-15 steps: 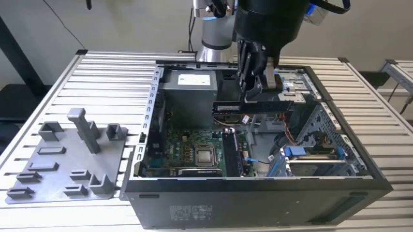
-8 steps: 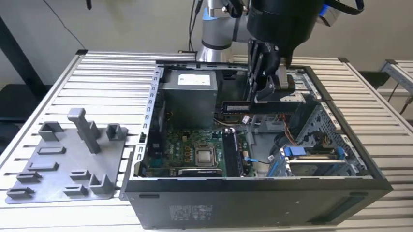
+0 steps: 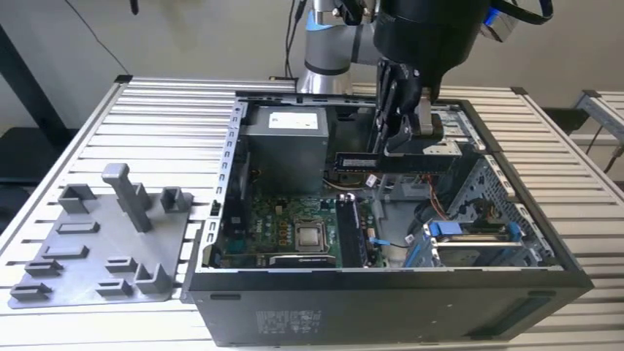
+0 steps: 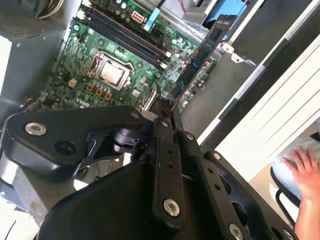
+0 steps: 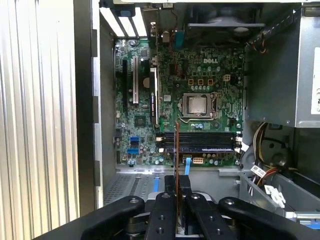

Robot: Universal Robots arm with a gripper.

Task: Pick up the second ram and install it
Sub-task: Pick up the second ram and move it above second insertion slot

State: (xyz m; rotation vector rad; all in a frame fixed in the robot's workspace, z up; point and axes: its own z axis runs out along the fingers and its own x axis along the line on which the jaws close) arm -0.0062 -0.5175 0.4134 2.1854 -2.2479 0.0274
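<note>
Illegible fine print on the white label point(image 3: 297, 120) of the power supply point(image 3: 283, 150).

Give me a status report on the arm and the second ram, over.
Gripper shut on the second ram. It hangs above the open case, crosswise to the memory slots. No obstruction seen over the slots.

second ram point(image 4: 199, 62): clamped end hidden inside gripper point(image 4: 167, 109); arm point(image 3: 429, 33) cut off at exterior view's top; person's hand point(image 4: 304, 164) cropped at edge.
</note>
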